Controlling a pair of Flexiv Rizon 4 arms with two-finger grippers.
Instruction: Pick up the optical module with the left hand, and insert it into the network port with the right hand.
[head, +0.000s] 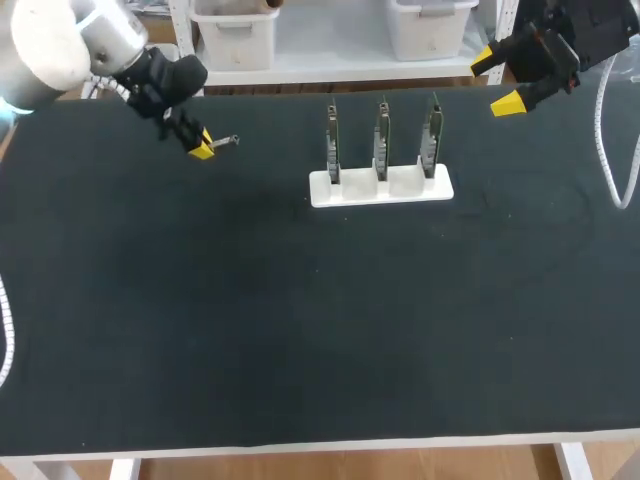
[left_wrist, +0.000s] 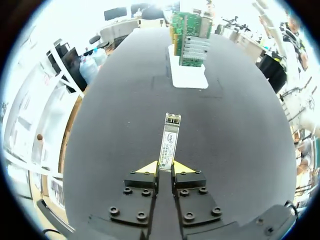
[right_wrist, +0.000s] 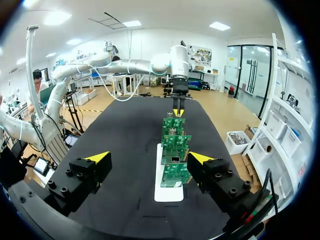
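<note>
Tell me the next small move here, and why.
Probably bring the left tool toward the middle: it is shut on the optical module, while the open right tool hangs on the far side of the boards, too far to take it.

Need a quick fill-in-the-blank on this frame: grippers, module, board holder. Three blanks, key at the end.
1. The left gripper is shut on the optical module, while the right gripper is ___.
2. The white holder in the middle of the table carries ___ upright circuit boards.
3. Of the two grippers, only the ___ one holds anything.

Missing words: open; three; left.
</note>
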